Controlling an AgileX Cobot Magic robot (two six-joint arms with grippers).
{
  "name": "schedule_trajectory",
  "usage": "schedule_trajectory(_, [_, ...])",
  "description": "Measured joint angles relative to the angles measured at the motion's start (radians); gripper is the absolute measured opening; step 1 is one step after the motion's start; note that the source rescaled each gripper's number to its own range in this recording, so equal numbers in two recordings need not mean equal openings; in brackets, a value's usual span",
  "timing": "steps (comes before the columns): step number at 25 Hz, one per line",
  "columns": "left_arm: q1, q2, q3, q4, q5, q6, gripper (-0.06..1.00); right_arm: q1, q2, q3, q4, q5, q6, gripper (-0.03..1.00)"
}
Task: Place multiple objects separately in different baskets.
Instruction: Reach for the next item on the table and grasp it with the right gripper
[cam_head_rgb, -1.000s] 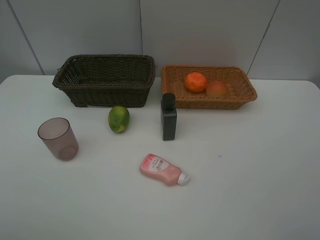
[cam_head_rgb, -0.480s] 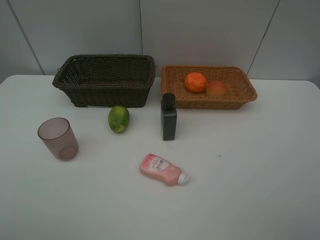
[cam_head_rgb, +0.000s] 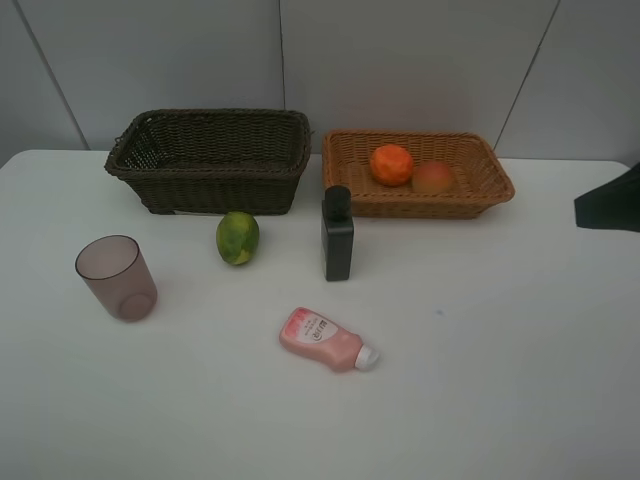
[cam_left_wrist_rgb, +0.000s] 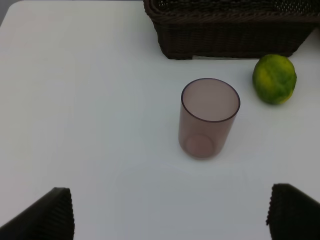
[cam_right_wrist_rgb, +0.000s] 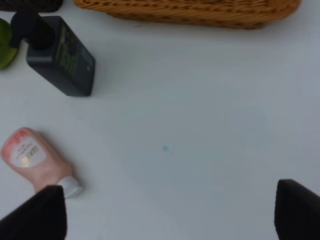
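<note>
A: How does the left end effector (cam_left_wrist_rgb: 167, 220) stand?

B: Released, its fingers wide apart with nothing between them. The mauve cup (cam_left_wrist_rgb: 209, 117) stands upright on the counter (cam_head_rgb: 500, 350) straight ahead of it, well clear of both fingers. Beyond the cup and off to one side lies the green fruit (cam_left_wrist_rgb: 274, 78), and farther ahead again is the dark brown basket (cam_left_wrist_rgb: 230, 42).

A: And the right end effector (cam_right_wrist_rgb: 167, 220)?

B: Also released, holding nothing. The pink bottle (cam_right_wrist_rgb: 32, 160) lies on its side just ahead of one finger, white cap nearest that finger. The black bottle (cam_right_wrist_rgb: 62, 57) stands farther ahead on the same side. The tan basket (cam_right_wrist_rgb: 200, 12) is beyond that, well apart from the end effector.

A: What is in the baskets?

B: From the high camera, the orange fruit (cam_head_rgb: 391, 164) and the peach-like fruit (cam_head_rgb: 433, 177) sit side by side in the tan basket. I can see nothing inside the dark one.
</note>
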Motion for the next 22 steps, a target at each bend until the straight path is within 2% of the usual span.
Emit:
schedule_trajectory(6, [0.000, 0.000, 0.000, 0.000, 0.000, 0.000, 1.00, 0.211, 0.335, -0.119, 0.016, -0.137, 0.016, 0.84])
schedule_trajectory(11, [0.000, 0.000, 0.000, 0.000, 0.000, 0.000, 1.00, 0.331, 0.641, -0.353, 0.009, -0.150, 0.096, 0.84])
schedule_trajectory(14, [0.000, 0.000, 0.000, 0.000, 0.000, 0.000, 1.00, 0.387, 0.787, -0.507, -0.017, -0.116, 0.141, 0.84])
schedule_trajectory(17, [0.000, 0.000, 0.000, 0.000, 0.000, 0.000, 1.00, 0.426, 0.905, -0.655, -0.063, -0.041, 0.193, 0.84])
schedule_trajectory(22, [0.000, 0.000, 0.000, 0.000, 0.000, 0.000, 1.00, 0.432, 1.061, -0.835, -0.153, 0.080, 0.279, 0.84])
